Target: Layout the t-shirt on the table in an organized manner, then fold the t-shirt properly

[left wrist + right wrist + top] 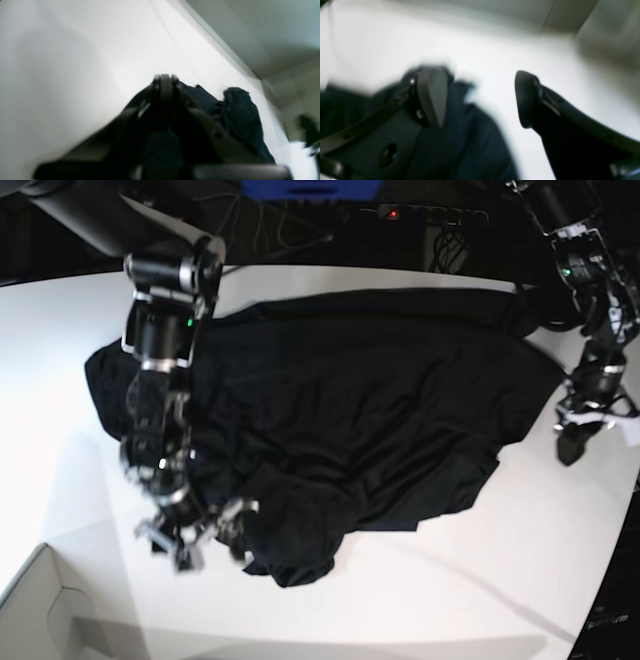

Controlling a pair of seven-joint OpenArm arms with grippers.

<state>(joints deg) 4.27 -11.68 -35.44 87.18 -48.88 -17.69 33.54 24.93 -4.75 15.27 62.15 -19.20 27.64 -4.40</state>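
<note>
- No text, label, brand, number or sign can be read in any of the three views.
- The t-shirt is plain black cloth with no print on it.
- The table is bare white, with no marking.
- Both wrist views are too blurred to show any lettering on the gripper parts.

White box corner at bottom-left, blue obj + cables at back
</note>
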